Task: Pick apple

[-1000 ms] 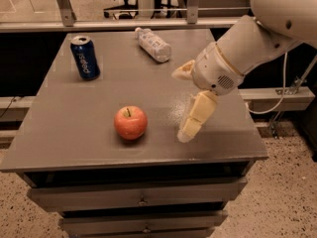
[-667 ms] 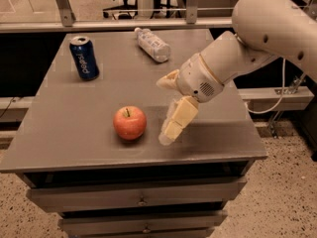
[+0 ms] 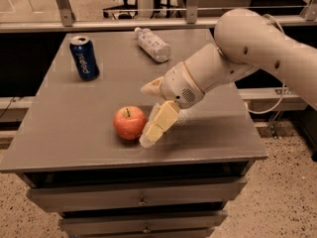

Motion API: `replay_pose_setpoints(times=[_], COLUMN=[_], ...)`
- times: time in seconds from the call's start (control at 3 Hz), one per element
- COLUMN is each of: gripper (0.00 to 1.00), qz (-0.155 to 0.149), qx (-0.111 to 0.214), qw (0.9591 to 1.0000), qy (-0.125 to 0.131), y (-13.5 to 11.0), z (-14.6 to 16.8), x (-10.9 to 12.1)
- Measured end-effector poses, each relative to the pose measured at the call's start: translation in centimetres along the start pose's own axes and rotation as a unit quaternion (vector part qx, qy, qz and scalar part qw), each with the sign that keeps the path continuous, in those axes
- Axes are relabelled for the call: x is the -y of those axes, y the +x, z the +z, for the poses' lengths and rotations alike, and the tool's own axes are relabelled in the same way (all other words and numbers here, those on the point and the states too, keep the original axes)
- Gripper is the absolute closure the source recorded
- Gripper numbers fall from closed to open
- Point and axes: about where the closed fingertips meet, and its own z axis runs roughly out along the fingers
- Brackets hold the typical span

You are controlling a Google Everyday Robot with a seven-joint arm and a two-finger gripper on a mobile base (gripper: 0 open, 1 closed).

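Observation:
The red-orange apple (image 3: 129, 123) with a short dark stem stands upright on the grey table (image 3: 74, 133), near its front edge. My gripper (image 3: 144, 116) comes in from the right, low over the table, right beside the apple's right side. Its fingers are open: the near cream fingertip (image 3: 157, 125) lies close against the apple's right flank, the far one (image 3: 150, 88) is behind and above the apple. Nothing is held.
A blue soda can (image 3: 84, 57) stands at the back left of the table. A clear plastic bottle (image 3: 152, 44) lies on its side at the back middle. The table has drawers (image 3: 141, 195) below its front edge. A metal railing (image 3: 124, 24) runs behind.
The arm has swung left across the table, bringing the open gripper from well right of the apple to right beside it. The apple, can and bottle have not moved.

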Motion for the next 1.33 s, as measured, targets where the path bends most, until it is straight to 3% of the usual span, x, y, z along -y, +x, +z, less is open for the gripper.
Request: replay_pose_setpoints(times=[0.33, 0.67, 1.33], gripper=[0.01, 0.21, 0.68], qz=[-0.004, -0.011, -0.015], qx=[0.020, 0.027, 0.034], qw=[0.9997, 0.9995, 0.9990], qy=[-0.013, -0.009, 0.024], y=[-0.8, -0.8, 0.0], z=[2.0, 3.0, 0.5], x=[-0.5, -0.7, 0.8])
